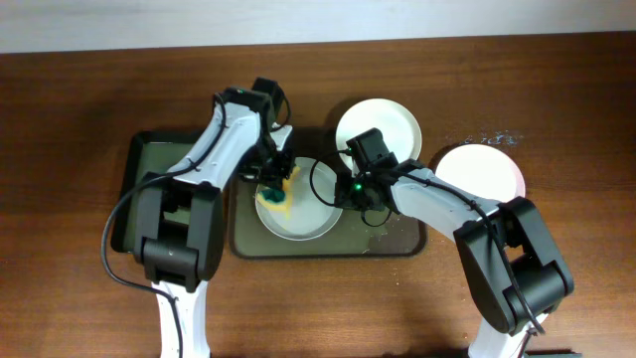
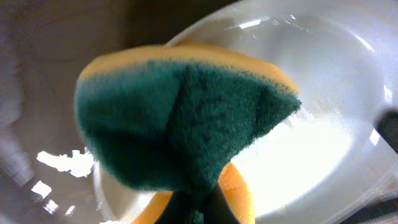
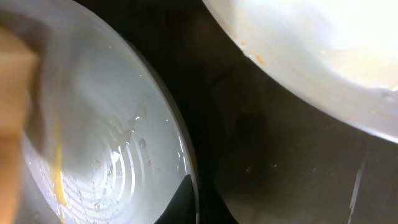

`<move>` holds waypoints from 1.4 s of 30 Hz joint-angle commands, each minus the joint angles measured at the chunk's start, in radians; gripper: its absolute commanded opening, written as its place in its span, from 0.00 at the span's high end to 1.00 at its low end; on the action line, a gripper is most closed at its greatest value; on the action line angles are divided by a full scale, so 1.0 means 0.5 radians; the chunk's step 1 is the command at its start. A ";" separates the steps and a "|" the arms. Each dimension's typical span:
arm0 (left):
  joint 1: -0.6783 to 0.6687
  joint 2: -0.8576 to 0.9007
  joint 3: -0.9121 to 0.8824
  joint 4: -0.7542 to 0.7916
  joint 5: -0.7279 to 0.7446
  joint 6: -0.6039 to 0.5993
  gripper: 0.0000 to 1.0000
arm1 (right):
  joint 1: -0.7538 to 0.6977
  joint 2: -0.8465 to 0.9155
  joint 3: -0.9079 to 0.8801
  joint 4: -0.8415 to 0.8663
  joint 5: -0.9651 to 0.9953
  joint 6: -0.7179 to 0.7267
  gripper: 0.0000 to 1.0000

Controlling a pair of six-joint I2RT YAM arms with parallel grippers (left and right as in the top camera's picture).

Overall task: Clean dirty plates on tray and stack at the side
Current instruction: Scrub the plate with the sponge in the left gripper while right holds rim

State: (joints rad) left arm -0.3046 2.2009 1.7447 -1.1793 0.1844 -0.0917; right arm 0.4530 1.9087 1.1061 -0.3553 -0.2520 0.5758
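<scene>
One white plate [image 1: 310, 221] lies on the dark olive-brown tray [image 1: 397, 244]. My left gripper [image 1: 275, 185] is shut on a yellow sponge with a green scrub face [image 2: 186, 118] and holds it on the plate's left part [image 2: 323, 124]. My right gripper [image 1: 348, 189] is shut on this plate's right rim, with one dark finger over the wet rim [image 3: 185, 198]. A yellow smear [image 3: 59, 177] shows on the plate [image 3: 106, 143]. A second plate [image 1: 378, 121] sits at the tray's back edge, and it also shows in the right wrist view [image 3: 311, 56]. A third plate [image 1: 482, 171] lies on the table to the right.
A smaller grey-green tray with a black rim [image 1: 149, 164] lies left of the olive tray, under my left arm. Bare tray floor [image 3: 267, 162] shows between the two plates. The brown table [image 1: 79, 119] runs to a pale wall at the back.
</scene>
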 commanded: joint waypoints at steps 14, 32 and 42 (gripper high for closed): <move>-0.072 -0.016 -0.513 0.289 0.806 0.724 1.00 | -0.004 0.023 0.021 -0.012 0.049 0.018 0.96; -0.085 -0.016 -0.224 0.405 -1.189 -0.732 1.00 | -0.004 0.023 0.021 -0.014 0.049 0.018 0.96; -0.085 -0.016 -0.208 0.510 -0.799 -0.312 1.00 | -0.004 0.023 0.021 -0.015 0.055 0.018 0.96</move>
State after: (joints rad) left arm -0.3843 2.1677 1.6234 -0.9344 -0.2989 -0.4232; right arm 0.4576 1.9091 1.1240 -0.3363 -0.2569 0.5941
